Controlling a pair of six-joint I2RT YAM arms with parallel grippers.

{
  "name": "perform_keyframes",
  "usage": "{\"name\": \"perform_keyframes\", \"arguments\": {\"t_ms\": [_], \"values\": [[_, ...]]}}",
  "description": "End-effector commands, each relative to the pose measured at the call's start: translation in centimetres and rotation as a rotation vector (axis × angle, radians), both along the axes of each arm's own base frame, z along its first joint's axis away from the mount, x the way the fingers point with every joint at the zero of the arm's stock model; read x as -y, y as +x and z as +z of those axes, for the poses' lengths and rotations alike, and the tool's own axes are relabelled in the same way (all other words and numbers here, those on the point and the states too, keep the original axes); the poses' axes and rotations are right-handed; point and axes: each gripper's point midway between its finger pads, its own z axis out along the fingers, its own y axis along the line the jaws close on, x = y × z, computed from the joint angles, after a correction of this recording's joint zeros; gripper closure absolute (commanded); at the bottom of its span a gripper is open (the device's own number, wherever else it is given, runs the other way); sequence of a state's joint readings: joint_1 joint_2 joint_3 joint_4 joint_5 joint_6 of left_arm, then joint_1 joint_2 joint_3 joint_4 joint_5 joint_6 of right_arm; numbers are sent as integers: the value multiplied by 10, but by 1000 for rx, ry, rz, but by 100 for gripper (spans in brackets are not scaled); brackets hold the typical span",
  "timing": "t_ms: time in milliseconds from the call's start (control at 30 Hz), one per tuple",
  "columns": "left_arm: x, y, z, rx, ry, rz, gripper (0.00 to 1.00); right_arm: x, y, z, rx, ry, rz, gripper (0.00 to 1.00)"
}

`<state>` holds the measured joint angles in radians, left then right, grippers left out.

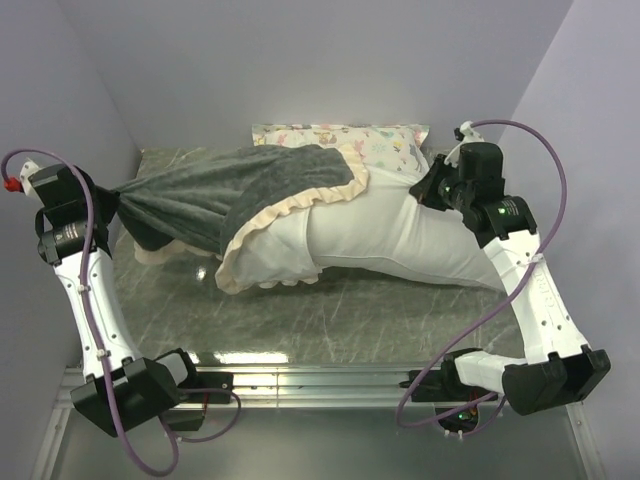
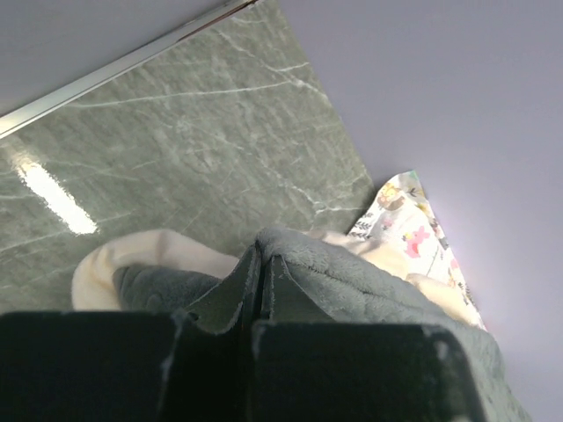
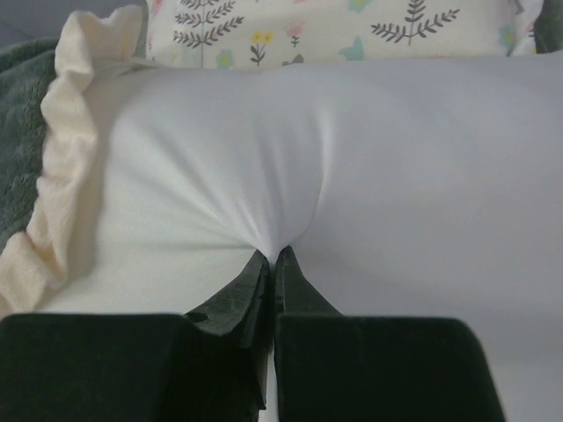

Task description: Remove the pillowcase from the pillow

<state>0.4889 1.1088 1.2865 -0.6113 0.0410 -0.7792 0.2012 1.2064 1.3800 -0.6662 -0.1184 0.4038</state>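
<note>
The dark grey plush pillowcase [image 1: 215, 195] with its cream frill [image 1: 290, 215] covers the left end of the plain white pillow [image 1: 390, 235], which lies across the table. My left gripper [image 1: 115, 195] is shut on the closed end of the pillowcase [image 2: 352, 281] at the far left, the fabric stretched taut. My right gripper [image 1: 425, 190] is shut on a pinch of the white pillow [image 3: 352, 176] at its right end; the fabric puckers at the fingertips [image 3: 264, 264]. The frill also shows in the right wrist view [image 3: 70, 158].
A smaller animal-and-tree print pillow [image 1: 380, 140] lies behind the white pillow against the back wall; it also shows in both wrist views [image 2: 405, 220] [image 3: 334, 31]. The table is green marble [image 1: 330, 310] with a metal front edge [image 1: 320, 375]. Walls close in left and right.
</note>
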Motion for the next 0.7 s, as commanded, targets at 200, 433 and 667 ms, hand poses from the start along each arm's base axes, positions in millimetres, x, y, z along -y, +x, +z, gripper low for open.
{"name": "perform_keyframes", "arguments": {"t_ms": [200,433,667], "values": [[-57,1,-11,-16,80,177,100,81,9,69,262,-26,-300,100],[-54,11,-31,-29,37,140,100,79,9,77,279,8,-293,100],[-34,16,-60,-24,-6,37,100,66,1,103,346,76,-234,100]]}}
